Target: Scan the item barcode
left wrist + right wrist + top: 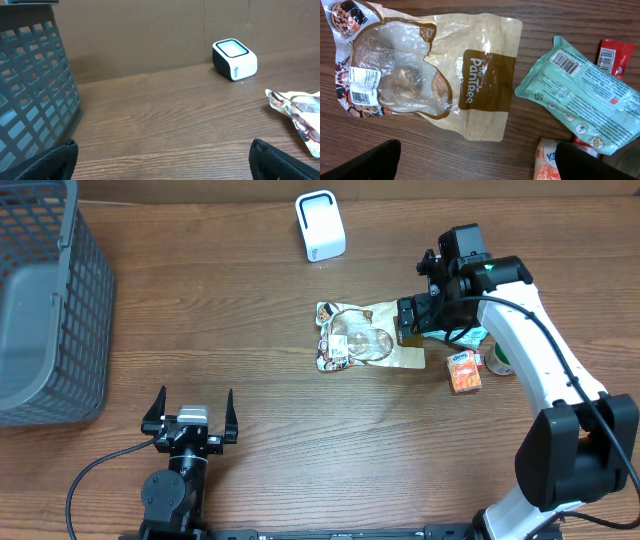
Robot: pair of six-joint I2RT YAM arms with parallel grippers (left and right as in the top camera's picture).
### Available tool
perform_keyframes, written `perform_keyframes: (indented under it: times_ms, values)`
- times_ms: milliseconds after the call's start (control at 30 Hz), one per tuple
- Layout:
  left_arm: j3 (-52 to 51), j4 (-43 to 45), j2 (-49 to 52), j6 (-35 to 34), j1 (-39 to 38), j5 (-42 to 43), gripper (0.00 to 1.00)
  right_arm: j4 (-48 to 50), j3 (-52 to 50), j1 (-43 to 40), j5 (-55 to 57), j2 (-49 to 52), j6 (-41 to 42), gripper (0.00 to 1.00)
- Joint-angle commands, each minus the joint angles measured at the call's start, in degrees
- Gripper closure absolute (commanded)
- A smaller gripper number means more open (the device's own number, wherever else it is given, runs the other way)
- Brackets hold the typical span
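A tan and clear snack pouch (365, 338) lies flat at mid-table, and its white barcode label (364, 95) faces up at its left end. My right gripper (418, 316) hovers open above the pouch's right end, and the wrist view shows the pouch under the gripper (477, 160). The white scanner (320, 225) stands at the back, also in the left wrist view (235, 59). My left gripper (193, 412) rests open and empty near the front edge, far from the pouch (300, 112).
Right of the pouch lie a teal packet (580, 95) with its barcode up, a red packet (612, 55) beneath it and an orange pack (464, 371). A grey mesh basket (50, 300) fills the left end of the table.
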Motion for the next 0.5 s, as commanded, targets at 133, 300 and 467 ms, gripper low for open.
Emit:
perform_keyframes:
  times_ms: [133, 300, 467]
  values:
    - [-0.11, -0.13, -0.57, 1.27, 0.31, 0.72, 0.00, 0.28, -0.22, 0.07, 0.28, -0.48, 0.22, 0.00]
    - [-0.11, -0.13, -0.72, 1.27, 2.69, 0.70, 0.00, 0.28, -0.22, 0.07, 0.28, -0.48, 0.22, 0.00]
    - [-0.11, -0.13, -0.72, 1.27, 5.64, 0.70, 0.00, 0.26, -0.22, 0.07, 0.28, -0.48, 0.22, 0.00]
